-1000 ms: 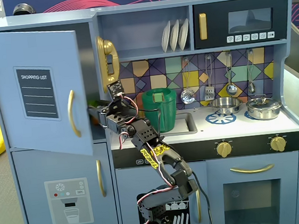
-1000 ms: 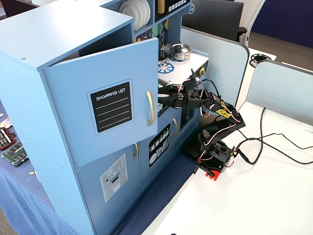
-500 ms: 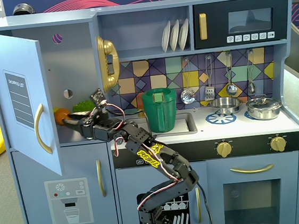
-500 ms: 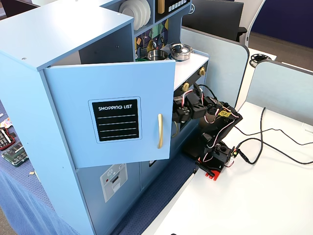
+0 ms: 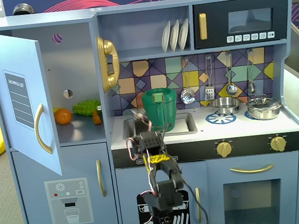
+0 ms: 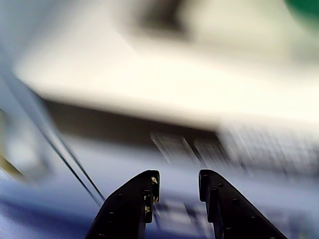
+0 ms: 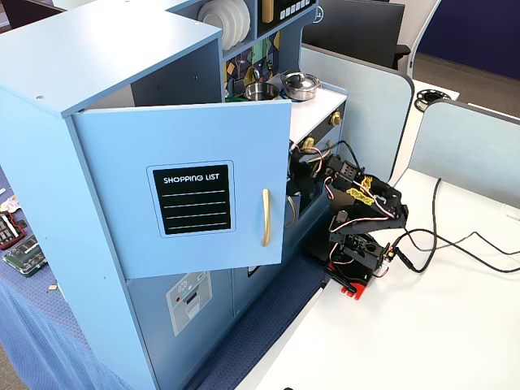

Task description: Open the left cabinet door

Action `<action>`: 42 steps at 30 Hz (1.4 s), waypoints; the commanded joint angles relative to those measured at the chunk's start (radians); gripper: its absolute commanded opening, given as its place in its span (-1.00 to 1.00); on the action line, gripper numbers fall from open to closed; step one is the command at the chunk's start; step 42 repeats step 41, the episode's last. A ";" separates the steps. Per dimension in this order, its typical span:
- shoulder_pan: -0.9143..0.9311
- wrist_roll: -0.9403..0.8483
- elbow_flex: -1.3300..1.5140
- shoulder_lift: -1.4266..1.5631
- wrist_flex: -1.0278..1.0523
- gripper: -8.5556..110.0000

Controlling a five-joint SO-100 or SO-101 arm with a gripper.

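A toy kitchen stands beside a white bench (image 7: pixel 455 325) that carries a small robot arm. The left cabinet door (image 5: pixel 22 98), pale blue with a "SHOPPING LIST" panel and gold handle (image 5: pixel 40 129), already stands swung wide open, showing toy fruit (image 5: pixel 63 115) on the shelf inside. The gripper (image 6: pixel 178 185), seen blurred in the wrist view, has its jaws slightly apart and holds nothing; it sits by the sink (image 5: pixel 185 123), well clear of the door, so the task looks essentially done, with only the arm's retreat left.
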 commanded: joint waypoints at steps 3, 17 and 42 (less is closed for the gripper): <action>0.106 0.072 0.250 0.222 0.114 -0.86; 0.176 0.137 0.646 0.469 0.422 -0.86; 0.170 0.089 0.647 0.482 0.540 -0.82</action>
